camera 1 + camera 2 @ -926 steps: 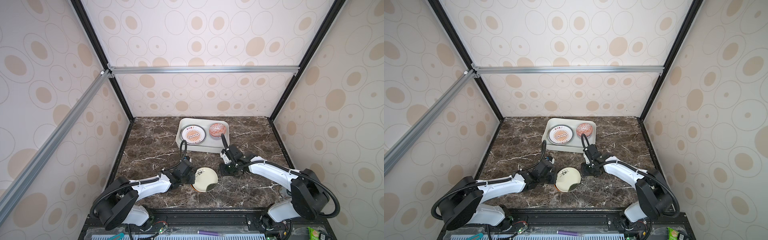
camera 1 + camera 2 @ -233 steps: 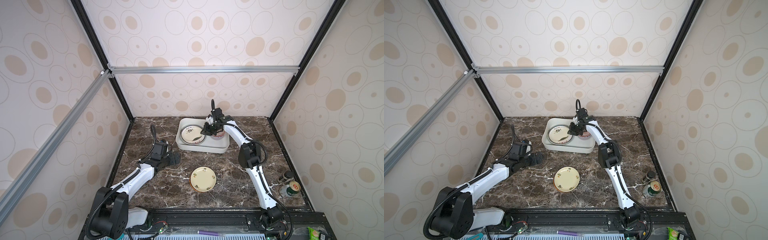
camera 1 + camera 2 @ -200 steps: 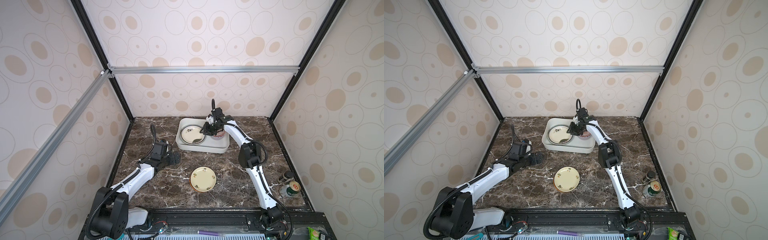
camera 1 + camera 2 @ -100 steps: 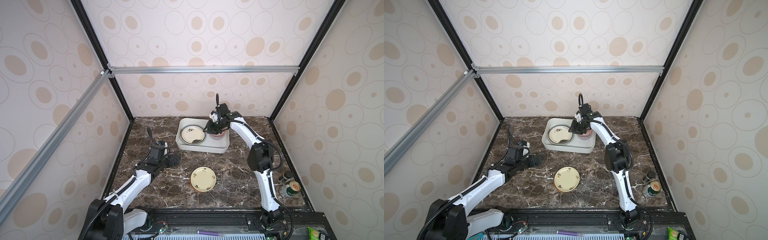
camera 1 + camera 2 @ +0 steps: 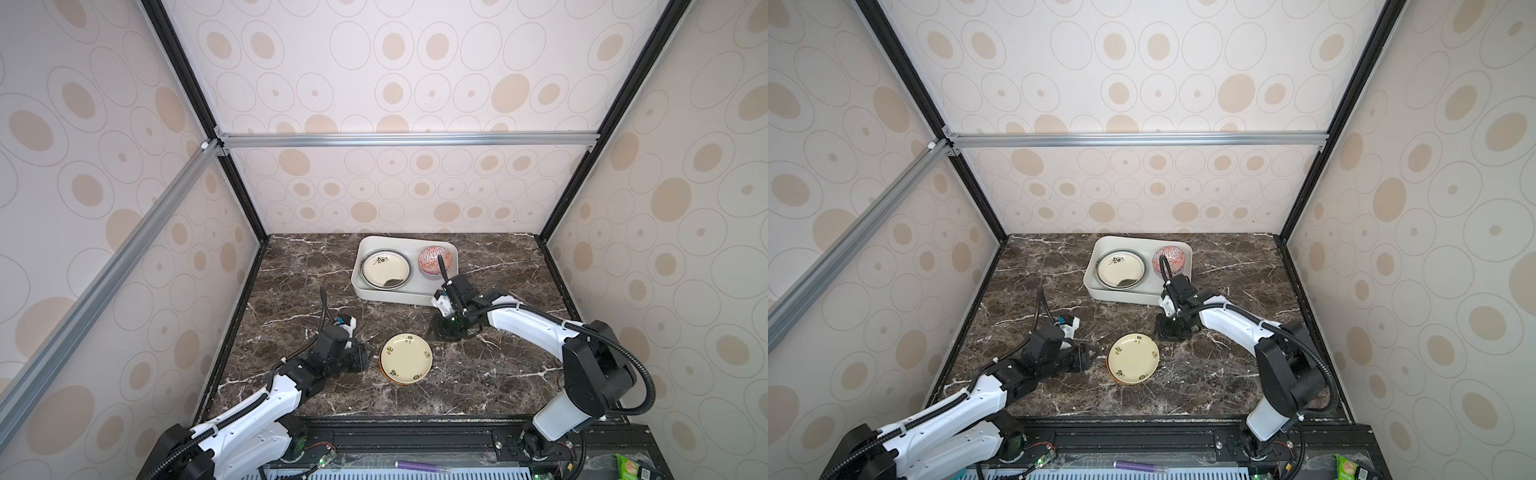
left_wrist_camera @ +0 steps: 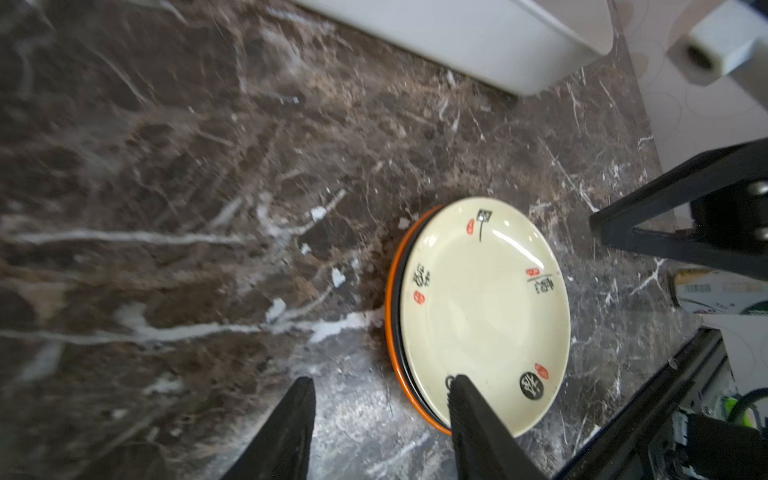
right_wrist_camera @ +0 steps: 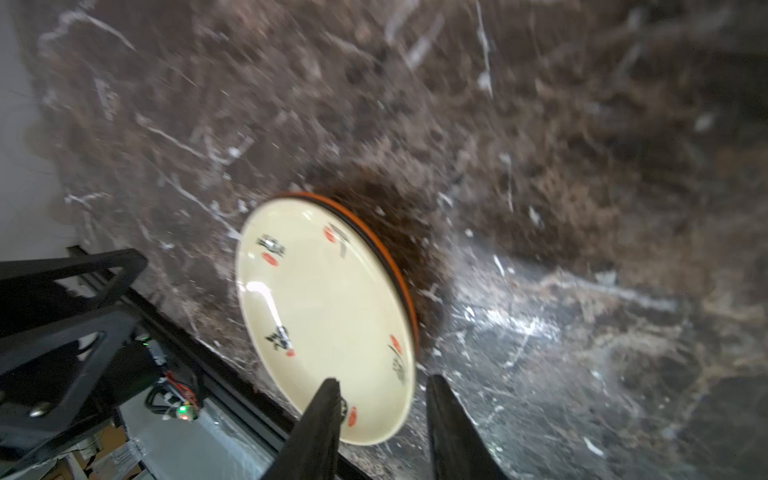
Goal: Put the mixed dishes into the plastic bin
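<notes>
Dark brown marble tabletop, walled by pale panels printed with tan ovals.

In both top views, the plastic bin sits far and centre. It holds a pale plate on its left and a red-white bowl on its right. The cream plate lies near and centre, well apart from the bin. Your left gripper is just left of it. Your right gripper stands near its far right side. Neither holds anything.

Left wrist view: the left gripper has its jaws apart and empty. One finger lies over the cream plate's rim and the other over bare marble. Here it is plain that the plate tops a stack, with a black plate and an orange plate beneath.

Right wrist view: the right gripper is parted and empty, aimed at the opposite rim. The bin's contents are missing from both wrist views.

Risks, as I judge them:
- Both grippers are aimed at one stack, so they could collide or shove it.
- If the left gripper closes on the top rim alone, the cream plate may slide off the glossy plates below.
- If it catches all three, the stack could fan out and drop on the way to the bin.
</notes>
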Controlling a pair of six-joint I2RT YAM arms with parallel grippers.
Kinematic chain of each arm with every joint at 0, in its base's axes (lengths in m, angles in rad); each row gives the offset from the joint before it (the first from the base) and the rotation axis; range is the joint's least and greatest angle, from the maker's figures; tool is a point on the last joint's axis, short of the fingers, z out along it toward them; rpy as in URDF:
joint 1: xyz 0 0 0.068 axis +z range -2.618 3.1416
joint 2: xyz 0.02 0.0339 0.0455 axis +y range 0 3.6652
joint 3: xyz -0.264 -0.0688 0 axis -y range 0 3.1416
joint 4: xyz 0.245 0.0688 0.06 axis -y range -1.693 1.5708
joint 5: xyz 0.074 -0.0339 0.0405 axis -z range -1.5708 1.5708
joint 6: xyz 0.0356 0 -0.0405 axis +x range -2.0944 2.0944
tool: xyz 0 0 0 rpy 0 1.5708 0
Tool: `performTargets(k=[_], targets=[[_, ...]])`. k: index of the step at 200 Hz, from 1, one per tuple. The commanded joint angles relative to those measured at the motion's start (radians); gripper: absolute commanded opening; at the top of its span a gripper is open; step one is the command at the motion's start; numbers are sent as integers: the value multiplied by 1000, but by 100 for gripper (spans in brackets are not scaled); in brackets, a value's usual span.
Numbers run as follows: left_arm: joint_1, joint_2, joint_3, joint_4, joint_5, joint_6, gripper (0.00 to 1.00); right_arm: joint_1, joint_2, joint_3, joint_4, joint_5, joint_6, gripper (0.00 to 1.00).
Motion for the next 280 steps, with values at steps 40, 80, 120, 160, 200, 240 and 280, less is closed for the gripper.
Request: performTargets(k=[40, 80, 120, 160, 200, 240, 280], targets=[[-218, 62, -17, 89, -173, -146, 43, 54, -98, -152, 147, 37, 67, 37], [-236, 116, -4, 118, -188, -145, 32, 54, -80, -159, 162, 43, 62, 37], [-238, 185, 12, 146, -180, -130, 24, 54, -31, -133, 168, 40, 56, 36], [-238, 235, 39, 162, -175, -116, 20, 54, 2, -115, 158, 50, 47, 30], [-238, 263, 73, 153, -184, -97, 18, 53, -3, -96, 133, 71, 30, 17], [-237, 310, 92, 167, -176, -89, 17, 54, -4, -81, 111, 68, 16, 6], [-237, 285, 102, 141, -205, -82, 20, 48, -27, -60, 79, 72, 9, 2]])
